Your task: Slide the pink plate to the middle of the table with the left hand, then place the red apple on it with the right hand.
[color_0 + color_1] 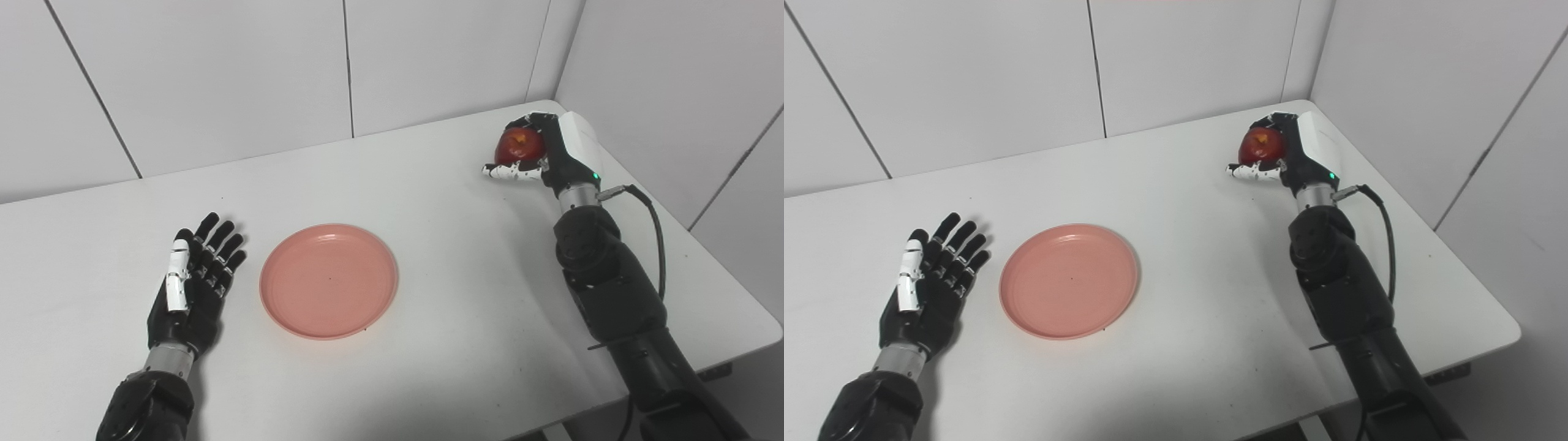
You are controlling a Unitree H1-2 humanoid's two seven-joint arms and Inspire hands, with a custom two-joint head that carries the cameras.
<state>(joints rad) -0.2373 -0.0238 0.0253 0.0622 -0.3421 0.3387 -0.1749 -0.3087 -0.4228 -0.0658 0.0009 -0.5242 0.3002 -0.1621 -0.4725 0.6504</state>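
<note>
I see a white table (429, 367) set into a corner of pale panelled walls (214, 79). My left hand (193, 288) lies released, fingers spread, beside the pink plate (329, 280) near mid-table. My right hand (539, 153) grasps the red apple (517, 144) at the far right corner

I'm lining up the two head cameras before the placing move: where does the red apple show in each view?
Left eye view: the red apple is upper right, near the table's far right corner, held in the right hand.
Right eye view: the red apple is upper right of centre, in the same hand.
Shared landmark: the pink plate, empty, lower left of the apple in both.
</note>
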